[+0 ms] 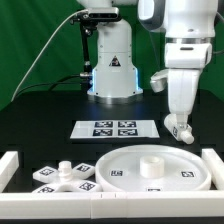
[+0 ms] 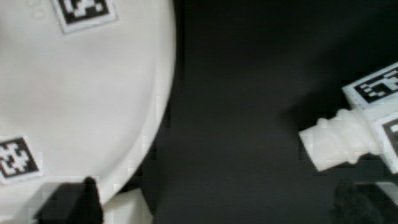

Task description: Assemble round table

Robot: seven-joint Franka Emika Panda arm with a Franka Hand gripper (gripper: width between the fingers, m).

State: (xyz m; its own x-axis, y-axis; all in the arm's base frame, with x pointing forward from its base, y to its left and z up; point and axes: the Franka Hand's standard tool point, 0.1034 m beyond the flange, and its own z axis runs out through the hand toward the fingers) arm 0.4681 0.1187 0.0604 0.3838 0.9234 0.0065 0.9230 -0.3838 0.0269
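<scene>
Watching the end effector (image 1: 179, 130) hanging released over the black desk (image 1: 40, 130), grasping nothing.
I am seeing its fingers standing wide apart near the far rim of the large round disc (image 1: 155, 172), toward the exterior view's right. The disc is lying flat at the front, inside the white border rail (image 1: 8, 165). The cross-shaped base (image 1: 60, 180) is sitting just beside it, toward the exterior view's left, and the marker board (image 1: 115, 128) is lying behind both.

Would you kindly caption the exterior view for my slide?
Open tool hovers near the round disc; smaller tagged parts lie at the exterior view's left.
</scene>
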